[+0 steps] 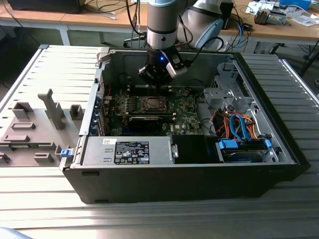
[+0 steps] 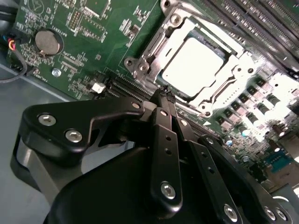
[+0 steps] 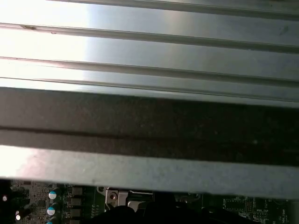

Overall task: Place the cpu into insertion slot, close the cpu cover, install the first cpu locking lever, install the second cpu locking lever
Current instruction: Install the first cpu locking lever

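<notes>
Open computer case lies on its side on the ribbed metal counter, green motherboard exposed inside. The arm reaches down into the case from above, with the end effector hanging just over the socket area near the far wall of the case.

In the second wrist view the end effector has its two black fingers brought together to a narrow point, no gap visible between the tips, and nothing seen gripped between them. The tips sit just beside the near edge of the socket, above the board; contact with the board cannot be confirmed.

The cpu, silvery top face up, is seated in the insertion slot. The cpu cover lies flat around it, its square window framing the chip. In the exterior view the same socket appears as a dark square with a metal rim, directly beneath the end effector.

A round coin battery sits on the board, well apart from the socket. Grey moulded fixtures rest on the counter at the exterior view's left, outside the case
</notes>
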`<state>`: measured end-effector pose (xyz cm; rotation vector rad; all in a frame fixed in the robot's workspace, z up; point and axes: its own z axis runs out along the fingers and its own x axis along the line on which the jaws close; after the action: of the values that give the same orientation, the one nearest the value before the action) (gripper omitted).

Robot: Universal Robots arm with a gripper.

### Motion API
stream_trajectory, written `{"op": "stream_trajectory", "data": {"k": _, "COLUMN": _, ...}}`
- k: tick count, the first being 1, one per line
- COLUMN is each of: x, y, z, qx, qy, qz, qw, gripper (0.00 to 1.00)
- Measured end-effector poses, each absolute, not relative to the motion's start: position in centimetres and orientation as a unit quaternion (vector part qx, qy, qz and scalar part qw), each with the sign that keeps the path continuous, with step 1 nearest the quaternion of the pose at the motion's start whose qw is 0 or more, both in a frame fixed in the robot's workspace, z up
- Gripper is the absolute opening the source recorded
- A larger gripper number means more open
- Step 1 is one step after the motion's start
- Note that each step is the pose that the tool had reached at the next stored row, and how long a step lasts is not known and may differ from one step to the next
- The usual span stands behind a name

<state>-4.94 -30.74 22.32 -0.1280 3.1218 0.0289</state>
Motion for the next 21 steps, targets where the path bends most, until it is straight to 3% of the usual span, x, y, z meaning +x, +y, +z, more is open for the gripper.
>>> {"op": "stream_trajectory", "data": {"k": 21, "x": -4.9, "y": -32.5, "z": 22.3, "qx": -0.041, "qy": 0.999, "qz": 0.009, "qw": 0.008, "gripper": 0.11}}
